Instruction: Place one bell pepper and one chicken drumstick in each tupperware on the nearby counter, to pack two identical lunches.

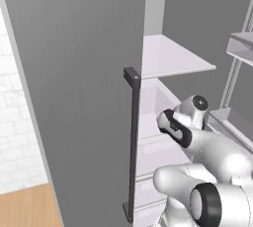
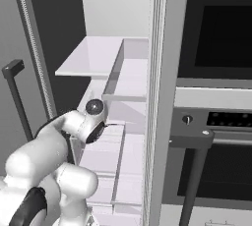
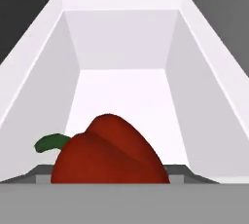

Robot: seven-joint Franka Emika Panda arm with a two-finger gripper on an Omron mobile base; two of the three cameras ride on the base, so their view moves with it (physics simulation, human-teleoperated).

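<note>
We see the bell pepper (image 3: 109,152) held in the gripper at the drawer's front end, with the stem towards the left in the hand view. The drawer sits inside the fridge (image 1: 197,18), below a shelf (image 1: 173,58). The fridge door (image 1: 74,97) stands on the left, the oven (image 2: 216,122) on the right.

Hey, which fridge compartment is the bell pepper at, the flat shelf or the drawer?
The white drawer: a deep, walled bin, unlike the flat shelf. The red bell pepper is held in the gripper at its near end in the hand view, green stem pointing sideways.
</note>
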